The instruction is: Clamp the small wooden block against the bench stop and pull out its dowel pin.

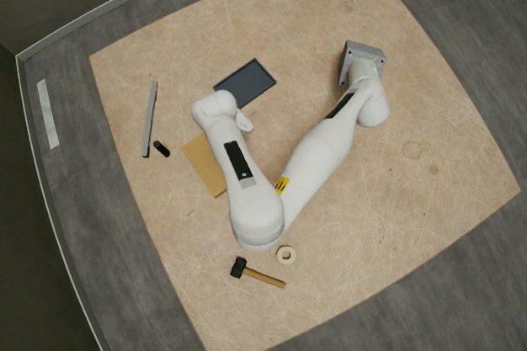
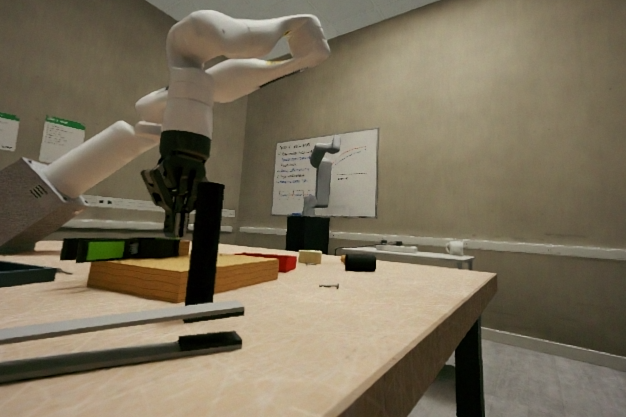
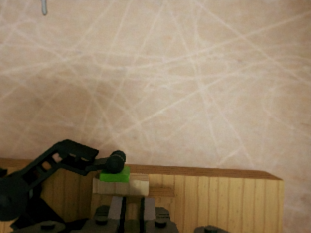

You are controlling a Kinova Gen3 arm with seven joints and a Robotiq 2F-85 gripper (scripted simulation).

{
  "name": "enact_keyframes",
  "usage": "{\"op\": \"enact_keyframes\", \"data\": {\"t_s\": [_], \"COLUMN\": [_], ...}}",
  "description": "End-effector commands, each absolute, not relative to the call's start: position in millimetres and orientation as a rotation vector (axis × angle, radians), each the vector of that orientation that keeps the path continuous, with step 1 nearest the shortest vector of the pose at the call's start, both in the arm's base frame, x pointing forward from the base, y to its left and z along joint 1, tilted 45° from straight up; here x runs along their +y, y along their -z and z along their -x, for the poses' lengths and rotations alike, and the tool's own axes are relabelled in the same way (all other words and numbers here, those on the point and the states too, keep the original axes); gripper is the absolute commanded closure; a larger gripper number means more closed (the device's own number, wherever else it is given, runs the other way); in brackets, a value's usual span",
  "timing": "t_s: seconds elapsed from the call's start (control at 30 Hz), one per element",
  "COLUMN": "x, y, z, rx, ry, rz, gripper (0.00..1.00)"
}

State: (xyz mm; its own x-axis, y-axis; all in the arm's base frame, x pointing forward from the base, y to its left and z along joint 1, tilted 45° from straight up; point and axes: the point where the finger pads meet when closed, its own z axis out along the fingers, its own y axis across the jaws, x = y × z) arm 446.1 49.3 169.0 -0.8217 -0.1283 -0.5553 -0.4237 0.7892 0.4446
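The small pale wooden block (image 2: 185, 247) lies flat on the striped bench board (image 3: 224, 199) (image 2: 151, 275) (image 1: 204, 163). The black spring clamp (image 3: 70, 155) (image 2: 103, 249) reaches in from the left, and its green pad (image 3: 115, 174) presses on the block. My gripper (image 3: 133, 216) (image 2: 177, 227) points straight down at the block. Its fingers are closed to a narrow gap, as on the dowel pin, which they hide. In the overhead view the arm covers the gripper, block and clamp.
A grey bar (image 1: 149, 118) (image 2: 121, 320) and a black cylinder (image 1: 162, 148) (image 2: 204, 242) lie left of the board, and a dark tray lies behind it. A mallet (image 1: 255, 274) and a tape roll (image 1: 285, 254) lie near the front. A red piece (image 2: 283, 261) lies by the board's end.
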Motion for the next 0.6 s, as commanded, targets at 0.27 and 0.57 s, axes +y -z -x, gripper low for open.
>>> {"op": "enact_keyframes", "data": {"t_s": [0.27,0.57], "x": [48.6,48.6], "y": [-169.6,-169.6], "z": [-446.3,-446.3], "rx": [2.467,2.466], "ry": [-0.777,-0.776], "rz": [0.413,0.416], "gripper": [0.90,0.90]}}
